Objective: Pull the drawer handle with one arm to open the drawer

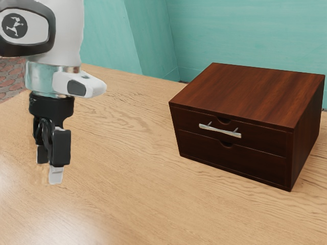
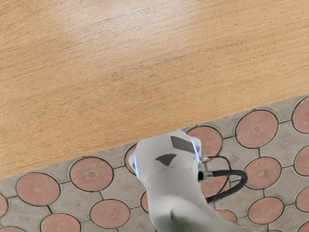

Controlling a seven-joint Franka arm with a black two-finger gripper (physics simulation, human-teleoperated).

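A dark wooden cabinet (image 1: 250, 94) with two drawers stands on the table toward the exterior view's right. The upper drawer (image 1: 255, 137) carries a silver bar handle (image 1: 220, 130) and sits flush with the cabinet front, as does the lower drawer (image 1: 230, 158). My gripper (image 1: 49, 166) hangs at the exterior view's left, pointing down just above the tabletop, far from the handle. Its fingers stand apart and hold nothing.
The light wooden table (image 1: 133, 168) stretches between my hand and the cabinet. In the wrist view the table's edge (image 2: 145, 135) borders a floor of round red tiles (image 2: 91, 174), and a white part of my own arm (image 2: 171, 188) rises over it. Teal walls (image 1: 245, 30) stand behind.
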